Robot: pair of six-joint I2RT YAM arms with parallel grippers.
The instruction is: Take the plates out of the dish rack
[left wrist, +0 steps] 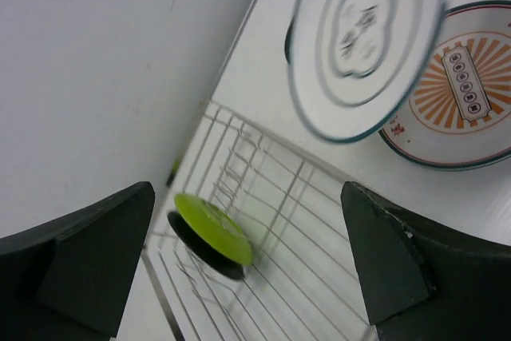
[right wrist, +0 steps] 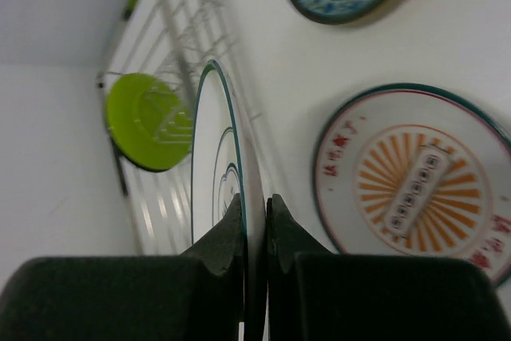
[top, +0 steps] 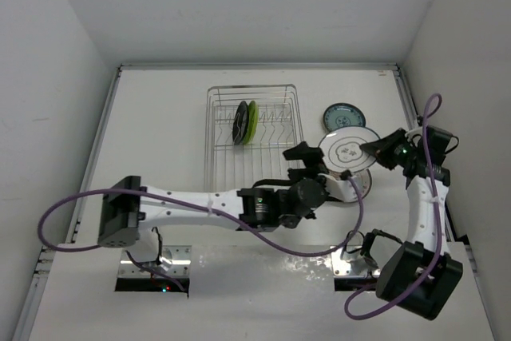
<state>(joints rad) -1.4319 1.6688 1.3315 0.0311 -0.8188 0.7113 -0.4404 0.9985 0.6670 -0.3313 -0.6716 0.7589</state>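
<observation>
1. I count five plates: one white plate point(top: 348, 149) in the right pincer point(top: 374, 148), one orange-rayed plate point(right wrist: 415, 197) beneath it, one blue plate point(top: 344, 116) just beyond it, and one lime green plate point(top: 252, 120) and one dark plate point(top: 239, 124) well to its left.
2. I count one dish rack point(top: 231, 169).

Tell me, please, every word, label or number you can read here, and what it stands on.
Nothing legible.
Rim of the orange-rayed plate: red characters, too blurred to read.
Its centre strip: small signs, too small to read.
Centre of the white plate in the right tool: grey motif, not legible as text.
</observation>
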